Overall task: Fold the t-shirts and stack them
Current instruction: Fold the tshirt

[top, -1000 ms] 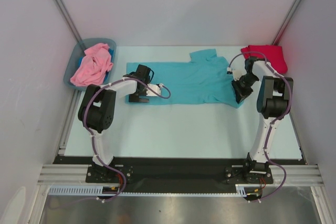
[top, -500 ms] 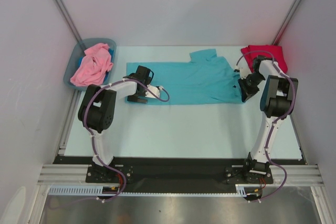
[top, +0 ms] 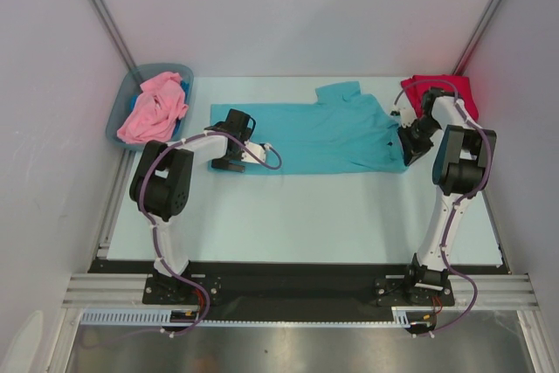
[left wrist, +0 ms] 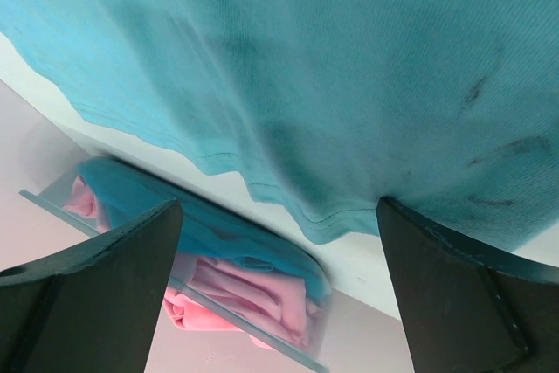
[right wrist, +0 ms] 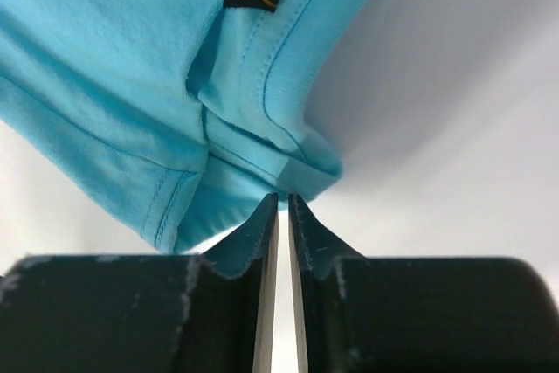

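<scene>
Teal t-shirt [top: 323,133] is lying spread on table [top: 306,207]. R gripper [right wrist: 282,203] is pinching its edge; L gripper [left wrist: 278,207] is gaping over the hem. Risk: thin pinch slipping, cloth bunching under pull.

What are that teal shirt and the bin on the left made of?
Teal shirt: soft matte knit cloth, likely cotton jersey; it shows a fine knit texture, stitched hems and limp folds. Bin: smooth grey-blue plastic, apparently slightly translucent, with a rigid moulded rim.
</scene>
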Robot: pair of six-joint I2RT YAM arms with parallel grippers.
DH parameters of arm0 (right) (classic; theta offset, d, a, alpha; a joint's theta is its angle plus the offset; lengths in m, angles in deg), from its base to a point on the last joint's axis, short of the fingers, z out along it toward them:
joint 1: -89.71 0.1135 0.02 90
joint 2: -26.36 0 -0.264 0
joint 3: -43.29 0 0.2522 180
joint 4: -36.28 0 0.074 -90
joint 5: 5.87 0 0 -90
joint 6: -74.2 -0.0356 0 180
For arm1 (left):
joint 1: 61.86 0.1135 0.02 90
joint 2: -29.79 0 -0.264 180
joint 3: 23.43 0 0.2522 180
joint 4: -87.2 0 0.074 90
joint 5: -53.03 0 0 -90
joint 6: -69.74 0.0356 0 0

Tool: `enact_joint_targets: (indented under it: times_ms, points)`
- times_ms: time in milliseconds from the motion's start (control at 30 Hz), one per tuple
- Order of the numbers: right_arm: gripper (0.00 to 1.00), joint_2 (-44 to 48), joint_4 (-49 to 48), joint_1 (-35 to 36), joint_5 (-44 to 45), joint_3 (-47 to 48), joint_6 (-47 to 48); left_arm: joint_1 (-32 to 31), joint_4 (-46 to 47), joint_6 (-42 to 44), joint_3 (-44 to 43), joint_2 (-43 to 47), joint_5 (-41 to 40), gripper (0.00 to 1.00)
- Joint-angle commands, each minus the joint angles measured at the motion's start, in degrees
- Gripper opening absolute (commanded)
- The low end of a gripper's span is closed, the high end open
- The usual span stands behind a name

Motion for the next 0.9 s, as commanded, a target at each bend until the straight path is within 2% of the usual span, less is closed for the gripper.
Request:
enact_joint_targets:
  times_ms: [0, 167, 400, 533, 867]
  points:
    - [0.15, -0.17, 1.5, 0.16, 0.18, 4.49, 0.41, 1.31, -0.3, 0.31, -0.65, -1.72, 0.58, 1.0]
    - [0.16, -0.35, 4.76, 0.33, -1.75, 12.82, -0.03, 1.14, -0.48, 0.22, -0.74, -1.55, 0.31, 1.0]
    - [0.25, -4.38, 6.61, 1.12, -5.53, 22.5, -1.87, 0.35, -0.57, -0.92, -1.44, -1.72, -0.21, 0.99]
    - [0.27, -10.35, 6.34, 1.74, -8.6, 26.2, -4.07, -0.18, -0.74, -1.8, -2.67, -2.25, -1.01, 1.0]
    - [0.31, -15.11, 4.15, 3.23, -13.18, 31.21, -6.53, -0.36, -0.74, -3.47, -5.22, -2.69, -2.59, 1.0]
